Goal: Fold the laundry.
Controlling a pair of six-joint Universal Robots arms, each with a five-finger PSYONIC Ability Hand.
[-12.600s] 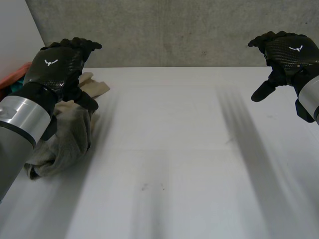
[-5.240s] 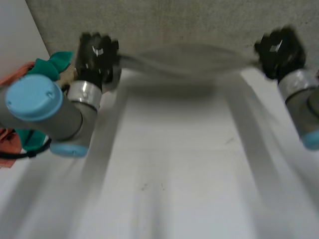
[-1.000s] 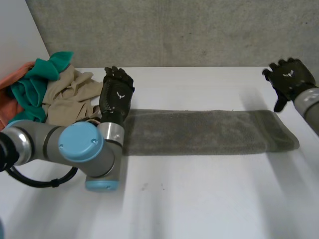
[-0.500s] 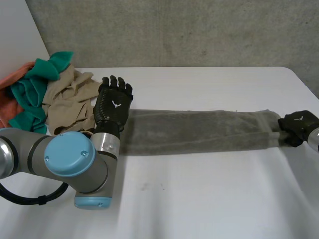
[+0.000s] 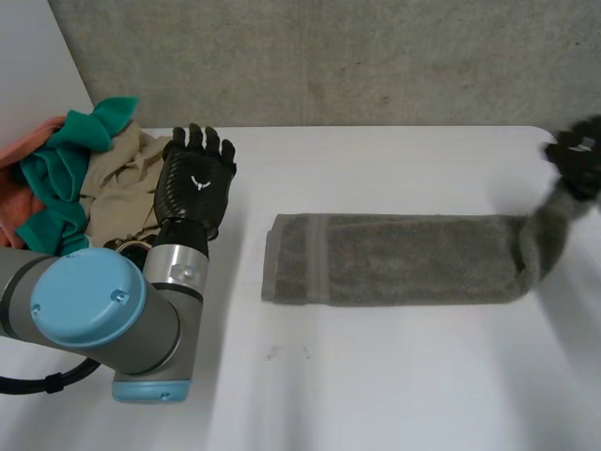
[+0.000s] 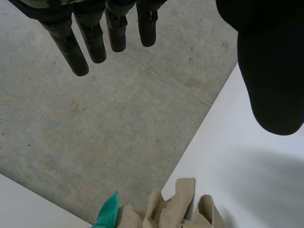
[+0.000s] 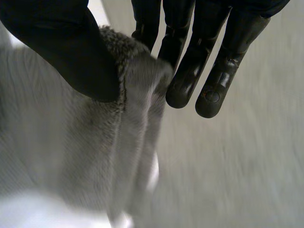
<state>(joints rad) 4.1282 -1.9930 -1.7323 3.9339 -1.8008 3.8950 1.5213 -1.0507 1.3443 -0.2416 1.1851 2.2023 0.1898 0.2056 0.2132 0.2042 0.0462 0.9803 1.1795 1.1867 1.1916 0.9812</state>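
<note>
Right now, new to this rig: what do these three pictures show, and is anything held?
This is a robot with two black hands. The head view looks down from behind them at a white table. The other two views come from cameras on the wrists, each looking along its own palm. A grey towel lies flat on the table. The right hand pinches one end of it between thumb and fingers and holds that end lifted. The left hand is open, holding nothing, beside a pile of clothes.
</note>
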